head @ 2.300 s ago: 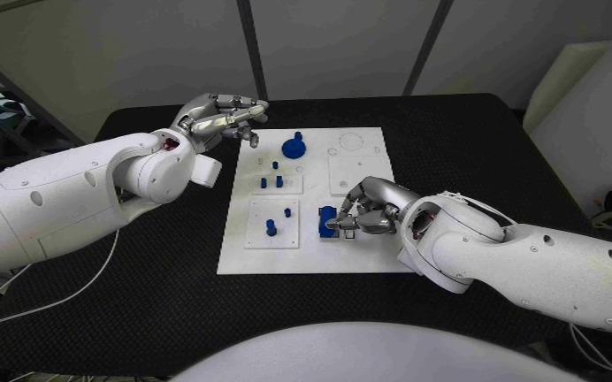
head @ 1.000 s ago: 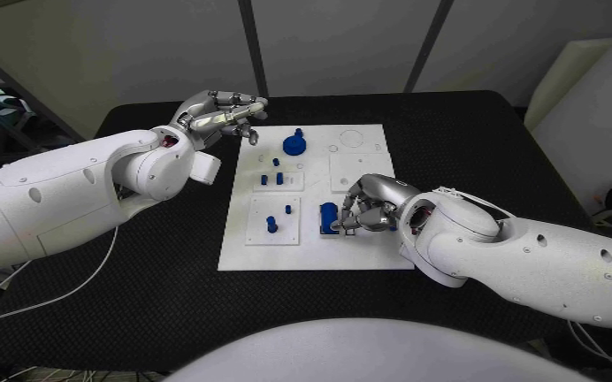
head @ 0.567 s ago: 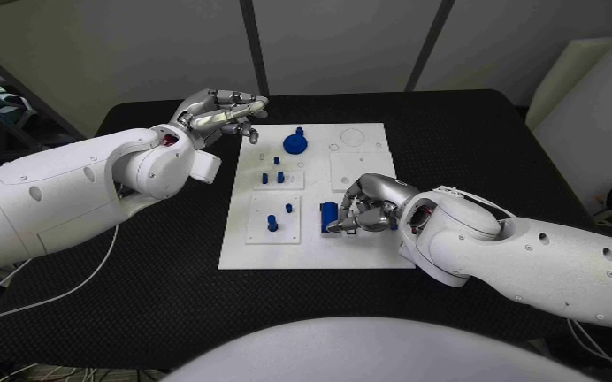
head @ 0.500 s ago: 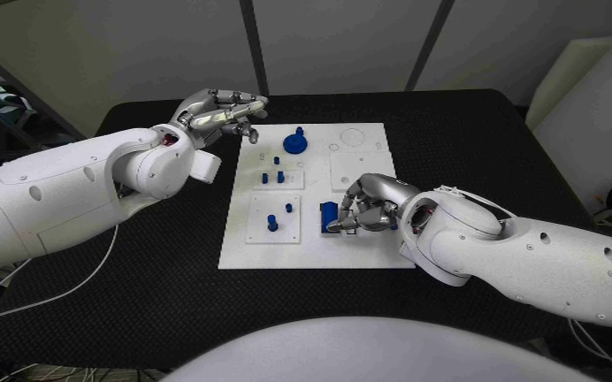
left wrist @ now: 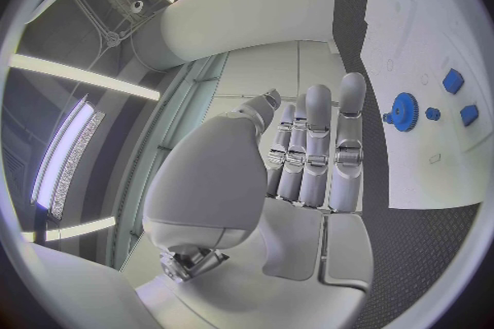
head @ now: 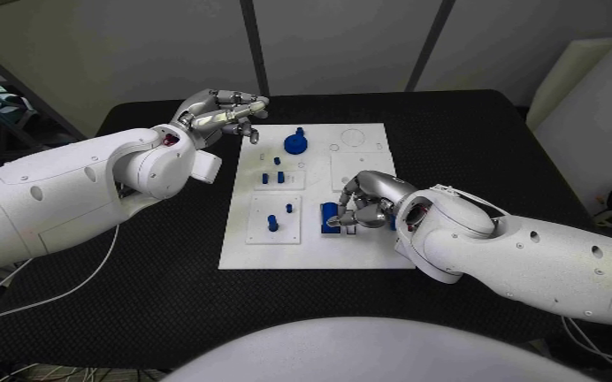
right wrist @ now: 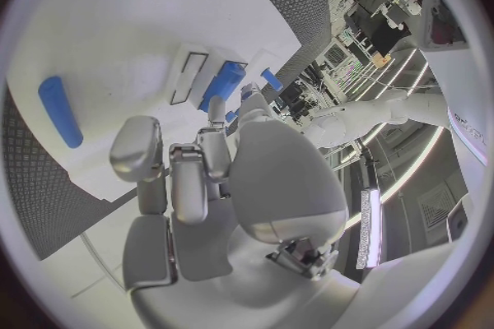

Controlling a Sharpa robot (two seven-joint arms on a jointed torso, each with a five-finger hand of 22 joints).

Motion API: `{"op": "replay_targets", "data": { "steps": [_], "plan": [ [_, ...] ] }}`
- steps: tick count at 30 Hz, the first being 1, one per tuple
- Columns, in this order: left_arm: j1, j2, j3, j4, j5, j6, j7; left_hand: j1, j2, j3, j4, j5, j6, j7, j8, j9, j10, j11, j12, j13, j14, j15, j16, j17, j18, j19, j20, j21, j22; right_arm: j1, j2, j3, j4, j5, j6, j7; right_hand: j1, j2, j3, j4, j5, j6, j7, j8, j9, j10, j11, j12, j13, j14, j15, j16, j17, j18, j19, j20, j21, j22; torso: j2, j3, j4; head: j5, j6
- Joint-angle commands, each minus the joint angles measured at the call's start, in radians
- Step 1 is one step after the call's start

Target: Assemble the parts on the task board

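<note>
left robot hand [head: 222, 117]: raised, fingers nearly straight, empty | right robot hand [head: 361, 204]: lowered, seemingly gripping

The task board [head: 300, 254] is laid in the middle of the table [head: 141, 285], its long edges running from the near side to the far side. A gear part [head: 294, 142] is set near the board's far left corner. Closer in, a cluster of small pegs [head: 271, 175] is stood along the left edge, and two more pegs [head: 277, 217] are stood nearer the near left corner. A block part [head: 332, 214] is placed right of these, toward the board's middle.
</note>
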Motion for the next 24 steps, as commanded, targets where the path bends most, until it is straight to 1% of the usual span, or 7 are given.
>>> {"op": "replay_targets", "data": {
  "steps": [1, 4, 7, 11, 19, 21, 24],
  "plan": [
    [0.001, 0.001, 0.001, 0.001, 0.003, 0.011, 0.001, -0.001, 0.012, -0.006, 0.001, 0.000, -0.005, 0.000, 0.004, -0.001, -0.008, -0.002, 0.005, 0.001, -0.007, -0.001, 0.000, -0.001, 0.049, 0.004, 0.005, -0.002, -0.002, 0.001, 0.003, 0.000, -0.005, -0.048, -0.015, -0.019, 0.033, 0.015, 0.005, -0.015, -0.004, 0.001, -0.010, 0.006, 0.003, 0.009, -0.008, 0.004, 0.004, 0.086, -0.009, 0.005, 0.175, -0.014, 0.002, -0.006, 0.004, 0.003, 0.000, -0.0006, -0.0013, 0.003, -0.002],
    [0.001, 0.001, 0.001, 0.001, 0.003, 0.011, 0.001, -0.001, 0.012, -0.006, 0.001, 0.000, -0.005, 0.000, 0.004, -0.001, -0.008, -0.002, 0.005, 0.001, -0.007, -0.001, 0.000, -0.001, 0.049, 0.004, 0.005, -0.002, -0.002, 0.001, 0.005, 0.000, -0.008, -0.056, -0.013, -0.023, 0.040, 0.017, 0.007, -0.019, -0.005, 0.002, -0.011, 0.007, 0.004, 0.010, -0.009, 0.006, 0.005, 0.086, -0.010, 0.006, 0.176, -0.014, 0.002, -0.006, 0.004, 0.003, 0.000, -0.0004, -0.0018, 0.002, -0.002],
    [0.001, 0.001, 0.001, 0.001, 0.003, 0.011, 0.001, -0.001, 0.012, -0.006, 0.001, 0.000, -0.005, 0.000, 0.004, -0.001, -0.008, -0.002, 0.005, 0.001, -0.007, -0.001, 0.000, -0.001, 0.049, 0.004, 0.005, -0.002, -0.002, 0.001, 0.006, 0.001, -0.008, -0.063, -0.005, -0.020, 0.051, 0.013, 0.009, -0.027, -0.007, 0.002, -0.012, 0.008, 0.006, 0.011, -0.010, 0.007, 0.006, 0.086, -0.011, 0.006, 0.176, -0.014, 0.003, -0.008, 0.004, 0.004, 0.000, 0.0002, -0.0018, 0.003, -0.003],
    [0.001, 0.001, 0.001, 0.000, 0.003, 0.011, 0.001, -0.001, 0.012, -0.006, 0.001, 0.000, -0.005, 0.000, 0.004, -0.001, -0.008, -0.002, 0.005, 0.001, -0.007, -0.001, 0.000, -0.001, 0.049, 0.004, 0.005, -0.002, -0.002, 0.001, 0.008, 0.001, -0.007, -0.076, 0.002, -0.020, 0.068, 0.008, 0.011, -0.040, -0.018, 0.003, -0.013, 0.009, 0.008, 0.011, -0.011, 0.007, 0.007, 0.086, -0.012, 0.006, 0.176, -0.015, 0.003, -0.009, 0.004, 0.005, -0.001, -0.0004, -0.0017, 0.002, -0.002],
    [0.001, 0.001, 0.001, 0.001, 0.003, 0.011, 0.001, -0.001, 0.013, -0.007, 0.001, 0.000, -0.006, 0.000, 0.005, -0.002, -0.010, -0.002, 0.006, 0.001, -0.008, -0.001, 0.000, -0.002, 0.049, 0.004, 0.005, -0.003, -0.003, 0.001, 0.007, 0.000, -0.005, -0.111, -0.045, -0.036, 0.078, 0.023, 0.019, -0.042, -0.020, 0.009, -0.015, 0.012, 0.011, 0.015, -0.012, 0.012, 0.012, 0.087, -0.013, 0.006, 0.178, -0.015, 0.004, -0.010, 0.006, 0.008, -0.001, -0.0003, -0.0009, 0.002, 0.001],
    [0.001, 0.000, 0.001, 0.001, 0.003, 0.011, 0.001, -0.002, 0.014, -0.007, 0.002, 0.000, -0.006, 0.000, 0.005, -0.002, -0.010, -0.002, 0.007, 0.001, -0.008, -0.001, 0.001, -0.002, 0.049, 0.004, 0.005, -0.004, -0.003, 0.001, 0.003, 0.000, -0.001, -0.110, -0.058, -0.030, 0.070, 0.024, 0.016, -0.037, -0.014, 0.007, -0.014, 0.010, 0.011, 0.014, -0.012, 0.010, 0.011, 0.087, -0.013, 0.006, 0.178, -0.015, 0.004, -0.010, 0.006, 0.007, 0.000, 0.0000, -0.0011, 0.003, 0.001],
    [0.001, 0.000, 0.001, 0.001, 0.003, 0.012, 0.001, -0.002, 0.014, -0.007, 0.002, 0.000, -0.006, 0.000, 0.005, -0.002, -0.010, -0.002, 0.007, 0.001, -0.008, -0.001, 0.001, -0.002, 0.049, 0.004, 0.005, -0.004, -0.003, 0.001, -0.012, 0.000, 0.010, -0.088, -0.077, -0.005, 0.058, 0.024, 0.011, -0.027, 0.004, -0.007, -0.009, 0.000, 0.008, 0.008, -0.009, -0.002, 0.003, 0.086, -0.011, 0.006, 0.177, -0.015, 0.002, -0.010, 0.003, 0.004, -0.001, 0.0008, -0.0022, 0.003, 0.002]
  ]
}}
